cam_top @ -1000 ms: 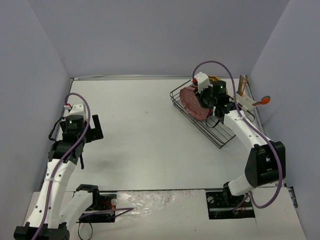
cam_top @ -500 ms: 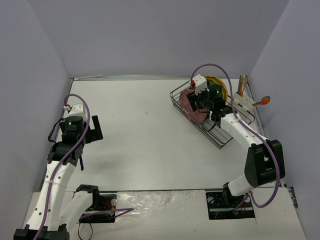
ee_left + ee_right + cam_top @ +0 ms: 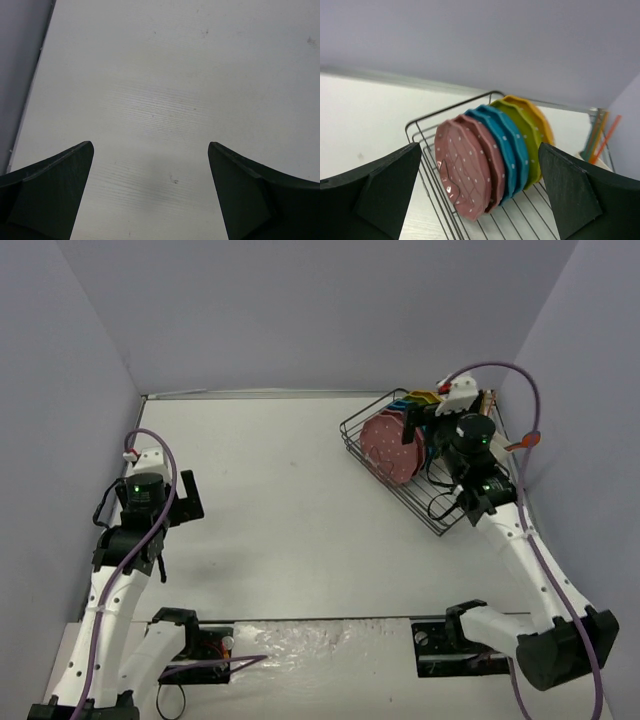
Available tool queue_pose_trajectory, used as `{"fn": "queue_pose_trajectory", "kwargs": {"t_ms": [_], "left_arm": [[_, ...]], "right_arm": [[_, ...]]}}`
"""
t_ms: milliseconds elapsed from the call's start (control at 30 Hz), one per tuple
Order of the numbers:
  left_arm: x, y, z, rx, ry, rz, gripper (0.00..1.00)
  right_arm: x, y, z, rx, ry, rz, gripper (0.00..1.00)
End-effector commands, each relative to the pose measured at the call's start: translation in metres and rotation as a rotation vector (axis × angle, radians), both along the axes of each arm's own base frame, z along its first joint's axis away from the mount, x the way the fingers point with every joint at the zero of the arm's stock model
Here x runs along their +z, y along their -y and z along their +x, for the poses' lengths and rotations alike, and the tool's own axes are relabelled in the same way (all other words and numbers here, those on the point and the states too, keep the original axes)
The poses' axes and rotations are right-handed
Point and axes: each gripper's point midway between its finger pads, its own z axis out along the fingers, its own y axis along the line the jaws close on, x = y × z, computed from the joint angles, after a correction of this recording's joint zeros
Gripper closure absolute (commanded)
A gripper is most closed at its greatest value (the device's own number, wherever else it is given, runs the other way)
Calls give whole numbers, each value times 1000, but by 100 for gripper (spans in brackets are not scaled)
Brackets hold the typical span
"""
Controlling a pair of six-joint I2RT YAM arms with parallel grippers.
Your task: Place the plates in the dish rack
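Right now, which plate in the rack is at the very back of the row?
The orange plate: it stands at the far end of the rack, behind the green plate; the pink plate is in front.

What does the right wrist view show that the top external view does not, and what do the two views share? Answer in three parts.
Only the right wrist view: the plates seen from the side, so that they can be counted: two pink in front, then blue, yellow-green and orange, all standing on edge, white dots plain.
Only the top external view: the whole outline of the dish rack and the left gripper, far off over the table.
Both: the plates standing in the dish rack, with the right gripper open beside them, holding nothing.
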Motion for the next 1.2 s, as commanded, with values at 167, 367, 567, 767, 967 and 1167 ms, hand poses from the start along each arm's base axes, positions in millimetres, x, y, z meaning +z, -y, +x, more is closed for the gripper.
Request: {"fn": "queue_pose_trajectory", "kwargs": {"t_ms": [167,367,567,767,967,1167], "left_arm": [[74,-3,-9,14,191,-19,3],[77,-4,-20,-2,229,-9,3],[63,0,-29,-22,228,-26,3],[46,1,-28,-24,222,-25,3],[41,1,-20,-24,234,-23,3],[39,-3,-16,-7,237,-16,3]], "right_arm": [[39,59,-96,-275,106,312,0],[33,69,-144,-239,126,311,0],[27,82,-169,-256,177,303,0],[16,87,-178,-271,192,322,0],[12,95,-184,-303,209,326,0],[8,84,-183,-245,196,332,0]]}}
